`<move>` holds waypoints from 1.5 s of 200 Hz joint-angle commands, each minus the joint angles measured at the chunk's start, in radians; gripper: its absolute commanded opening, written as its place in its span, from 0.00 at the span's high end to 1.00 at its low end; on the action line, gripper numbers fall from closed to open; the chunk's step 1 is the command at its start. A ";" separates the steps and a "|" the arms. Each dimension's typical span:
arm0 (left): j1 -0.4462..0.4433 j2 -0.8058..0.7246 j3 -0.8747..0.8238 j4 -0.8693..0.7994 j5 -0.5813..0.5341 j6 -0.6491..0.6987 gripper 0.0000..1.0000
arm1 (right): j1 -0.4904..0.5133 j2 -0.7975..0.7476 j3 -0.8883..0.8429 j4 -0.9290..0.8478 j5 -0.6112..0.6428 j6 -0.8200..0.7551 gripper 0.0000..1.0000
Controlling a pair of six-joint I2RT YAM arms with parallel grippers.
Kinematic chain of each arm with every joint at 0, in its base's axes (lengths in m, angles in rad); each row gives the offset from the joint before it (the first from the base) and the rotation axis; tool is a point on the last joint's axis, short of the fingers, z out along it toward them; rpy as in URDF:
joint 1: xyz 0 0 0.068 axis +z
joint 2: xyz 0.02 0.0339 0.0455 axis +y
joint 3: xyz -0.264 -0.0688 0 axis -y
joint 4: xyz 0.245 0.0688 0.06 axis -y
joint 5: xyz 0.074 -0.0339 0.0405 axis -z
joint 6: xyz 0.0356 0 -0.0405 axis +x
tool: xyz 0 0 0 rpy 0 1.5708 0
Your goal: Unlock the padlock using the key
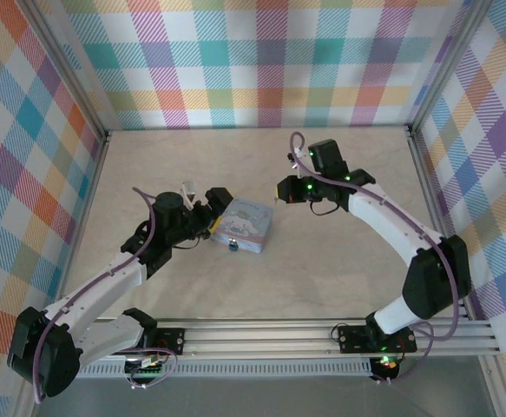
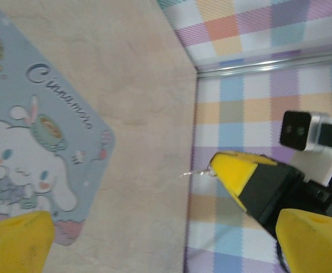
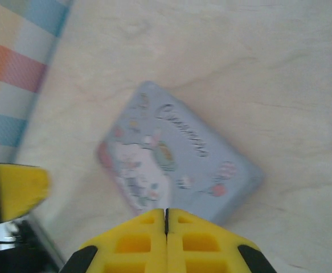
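Ranking by size, first the table (image 1: 339, 261): pale, marbled, fenced by plaid walls. Next the pale blue tin (image 1: 247, 221) with the cartoon dog, lying flat near the middle, lid shut; contents hidden, so no telling whether full or hollow. Then the left gripper (image 2: 166, 244), moving high above the tin's left edge, fingers (image 2: 15, 239) spread wide, gripping nothing. Opposite, the right gripper (image 3: 166, 219), hanging near the tin's far right corner, pinched fully together.

Smaller by far, the padlock (image 1: 233, 244): teal and dark, hanging from the clasp on the tin's near side. Likely light, rigid, smooth metal, and so prone to swing or spin under a pushing key. Best pinched across the flat faces of the body, leaving shackle and keyhole free. Needs a low, careful approach, hanging against the tin's front.

Last, a thin silvery sliver (image 2: 195, 173) poking from the right gripper's tip in the left wrist view; possibly the key, too small to confirm.
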 commanded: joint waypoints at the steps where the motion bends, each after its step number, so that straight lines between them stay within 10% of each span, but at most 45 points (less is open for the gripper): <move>1: -0.012 0.002 0.009 0.118 0.033 -0.091 0.00 | -0.007 -0.065 -0.055 0.187 -0.152 0.217 1.00; 300: -0.193 0.391 -0.067 0.782 -0.075 -0.793 0.23 | 0.121 -0.070 -0.220 0.465 -0.181 0.387 1.00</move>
